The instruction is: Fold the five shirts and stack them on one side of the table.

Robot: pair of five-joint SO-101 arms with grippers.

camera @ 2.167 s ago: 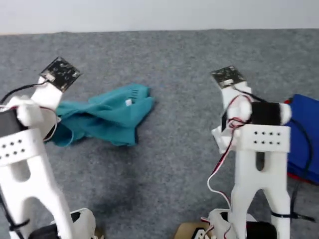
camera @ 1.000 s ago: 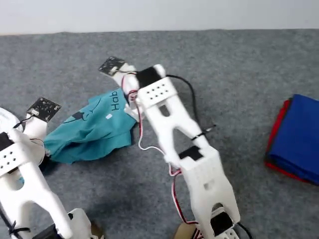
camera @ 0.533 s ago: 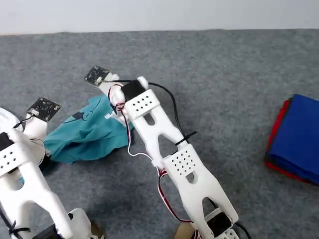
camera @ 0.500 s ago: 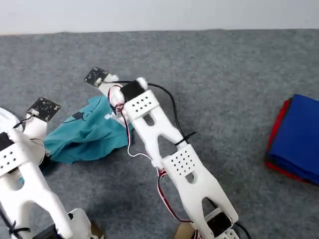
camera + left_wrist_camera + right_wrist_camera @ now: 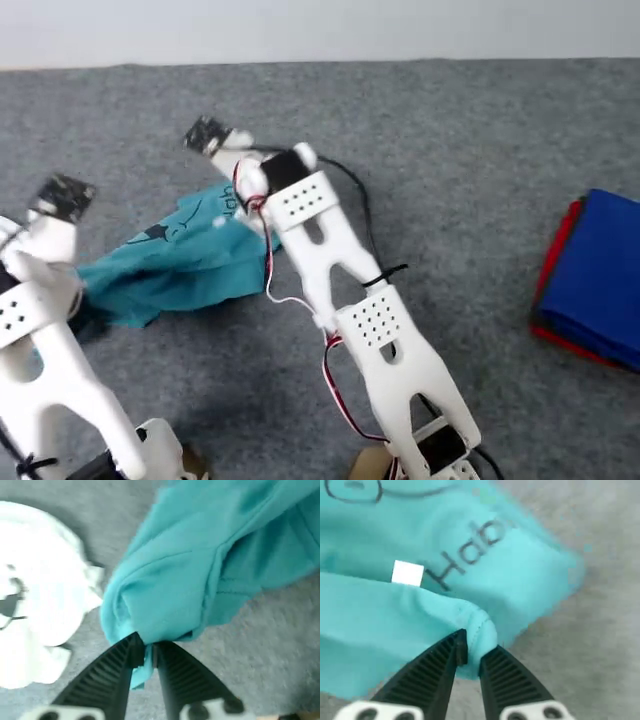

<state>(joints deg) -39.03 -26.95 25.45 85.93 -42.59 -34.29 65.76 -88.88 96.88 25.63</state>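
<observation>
Left gripper (image 5: 144, 656) and right gripper (image 5: 472, 659) each clamp a fold of the teal shirt (image 5: 180, 265), centre-left of the high view.

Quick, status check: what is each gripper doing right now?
Left gripper: closed, pinching an edge of the teal shirt.
Right gripper: closed, pinching a fold of the teal shirt.
</observation>
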